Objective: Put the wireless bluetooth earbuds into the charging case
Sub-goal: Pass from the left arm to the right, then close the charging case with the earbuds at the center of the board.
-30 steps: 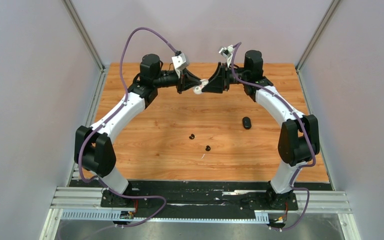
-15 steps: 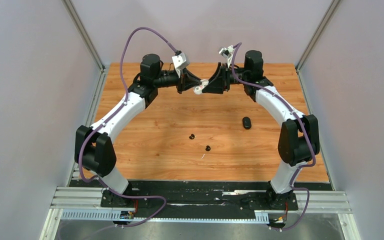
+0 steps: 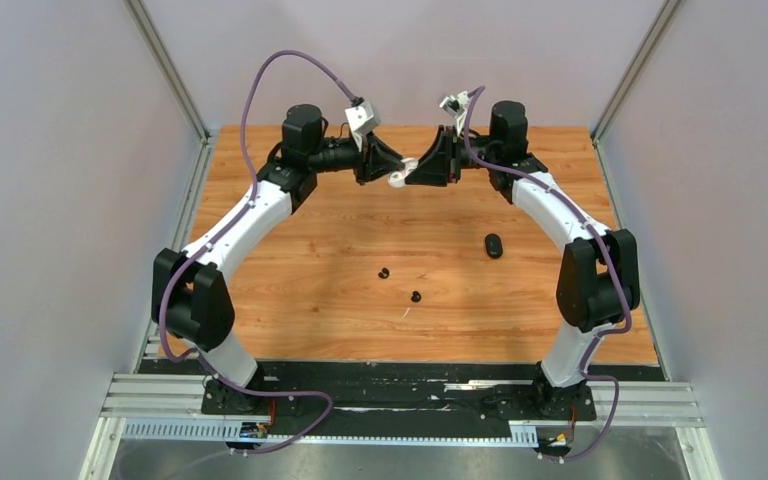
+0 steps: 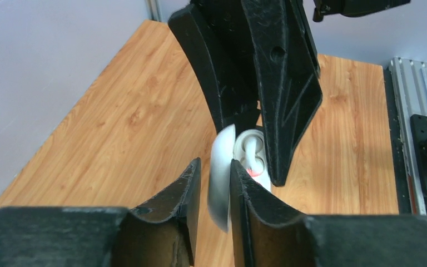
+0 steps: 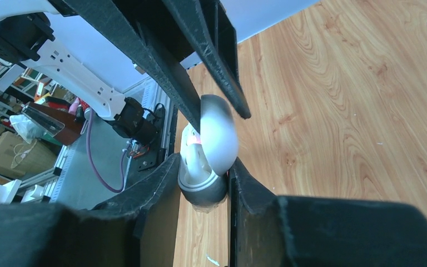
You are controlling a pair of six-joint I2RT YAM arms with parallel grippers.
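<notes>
left gripper [image 4: 214,167] opens around the lid of the open white charging case [image 3: 397,180], right gripper [image 5: 204,161] clamps it by its base, aloft at the table's [image 3: 290,250] 12 o'clock. two black earbuds [image 3: 383,272] [image 3: 416,296] lie toward 6 o'clock.

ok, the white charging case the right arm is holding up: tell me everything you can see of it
The white charging case is a glossy, plastic-looking oval clamshell. It is open and held in the air over the far middle of the table. The left end effector is opening around its lid, and the right end effector grips its base. A white bud sits inside, next to a small red glow.
</notes>
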